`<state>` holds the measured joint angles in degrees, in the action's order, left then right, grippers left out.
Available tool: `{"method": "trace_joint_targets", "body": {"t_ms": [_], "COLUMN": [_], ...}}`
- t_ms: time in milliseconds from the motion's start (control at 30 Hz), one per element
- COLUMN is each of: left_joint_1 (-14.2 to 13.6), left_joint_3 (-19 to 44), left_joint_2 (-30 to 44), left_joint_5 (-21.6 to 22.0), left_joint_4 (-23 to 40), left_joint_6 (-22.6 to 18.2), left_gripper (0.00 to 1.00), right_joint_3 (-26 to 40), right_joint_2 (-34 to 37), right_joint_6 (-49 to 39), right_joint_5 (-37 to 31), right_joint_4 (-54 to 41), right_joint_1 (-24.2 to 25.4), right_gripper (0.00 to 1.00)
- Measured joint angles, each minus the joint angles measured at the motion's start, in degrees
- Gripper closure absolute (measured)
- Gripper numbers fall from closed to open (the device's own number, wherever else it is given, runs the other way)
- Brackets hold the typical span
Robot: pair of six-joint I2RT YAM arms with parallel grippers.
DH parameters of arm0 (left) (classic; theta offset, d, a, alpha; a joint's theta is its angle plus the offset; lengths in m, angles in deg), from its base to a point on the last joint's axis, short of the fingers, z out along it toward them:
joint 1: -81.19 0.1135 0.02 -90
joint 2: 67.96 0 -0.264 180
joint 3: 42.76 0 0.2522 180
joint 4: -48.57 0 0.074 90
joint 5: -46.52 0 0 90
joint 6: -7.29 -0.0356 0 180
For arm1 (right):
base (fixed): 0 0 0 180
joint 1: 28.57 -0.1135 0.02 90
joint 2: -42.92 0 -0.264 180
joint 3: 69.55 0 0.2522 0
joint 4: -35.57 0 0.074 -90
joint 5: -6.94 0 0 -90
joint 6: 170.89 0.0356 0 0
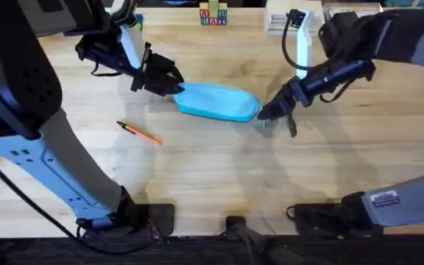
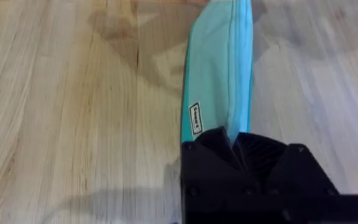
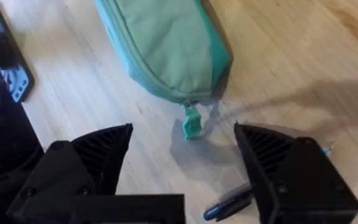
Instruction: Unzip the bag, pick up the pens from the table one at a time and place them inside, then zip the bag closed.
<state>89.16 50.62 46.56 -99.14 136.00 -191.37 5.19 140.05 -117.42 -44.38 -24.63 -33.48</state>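
I've got the bag (image 1: 216,101) lying on the table (image 1: 219,169) a bit past centre in the overhead view, long axis running roughly 10 to 4 o'clock. L hand (image 1: 174,82) sits at the bag's 10 o'clock end, fingers pressed together and pinching the fabric there; in the left wrist view the black fingers (image 2: 229,149) meet on the bag (image 2: 219,68) right at its end seam, next to a small label (image 2: 195,118). R hand (image 1: 265,114) sits at the opposite end, about 4 o'clock of the bag, low over the table. In the right wrist view its fingers (image 3: 98,149) are spread wide w/ nothing between them, and the small pull tab (image 3: 191,123) hangs off the bag's (image 3: 166,50) end onto the wood, in the gap ahead of the fingers but apart from both. Zip looks shut as far as I can tell (no dark interior visible).

Orange pen (image 1: 140,132) lies on the table at approx 7 o'clock from the bag, well apart from it. Black pen (image 1: 293,127) lies just beside the R hand, at 4 o'clock of the bag; in the right wrist view its dark barrel (image 3: 229,202) pokes out next to one finger. Some lettered blocks (image 1: 213,15) sit at the far edge, 12 o'clock.
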Motion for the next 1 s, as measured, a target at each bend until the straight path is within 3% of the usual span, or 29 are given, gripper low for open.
{"method": "trace_joint_targets", "body": {"t_ms": [1000], "left_joint_1": [0.0], "left_joint_3": [0.0], "left_joint_2": [0.0], "left_joint_5": [0.0], "left_joint_4": [0.0], "left_joint_6": [0.02], "left_gripper": [0.958], "right_joint_3": [0.03], "right_joint_2": [0.82], "right_joint_6": [-0.4], "right_joint_5": [0.0], "right_joint_4": [2.8], "right_joint_1": [-2.47], "right_gripper": [0.005]}}
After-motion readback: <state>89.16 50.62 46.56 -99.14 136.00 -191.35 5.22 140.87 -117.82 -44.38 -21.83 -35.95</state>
